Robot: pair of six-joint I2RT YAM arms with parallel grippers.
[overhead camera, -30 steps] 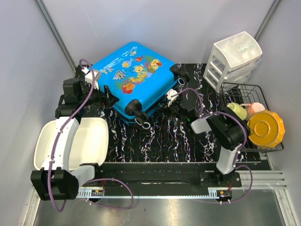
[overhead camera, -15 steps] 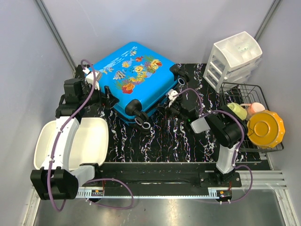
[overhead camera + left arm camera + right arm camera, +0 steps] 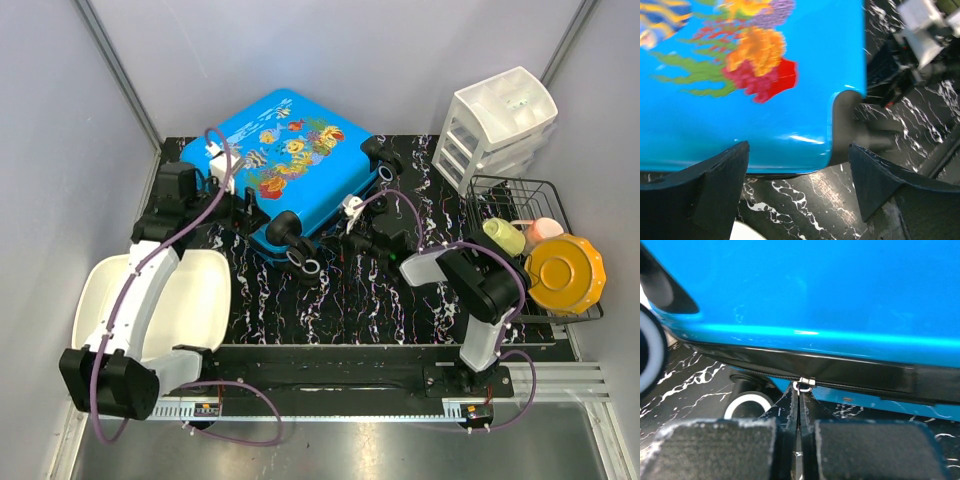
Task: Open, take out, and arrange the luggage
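The luggage, a bright-blue fish-print suitcase, lies flat and closed at the back of the black marbled table. My right gripper is at its near edge, beside the wheels. In the right wrist view the gripper is shut on the small silver zipper pull on the black zipper band under the blue shell. My left gripper is open at the suitcase's near left corner. In the left wrist view its fingers straddle the blue corner without touching it.
A white tub sits at the front left under the left arm. A white drawer unit stands at the back right. In front of it a wire basket holds a yellow dish, a green cup and a pink cup.
My right gripper has shut on the zipper pull and slid left along the suitcase's near edge. My left arm has swung right, closer over the suitcase corner.
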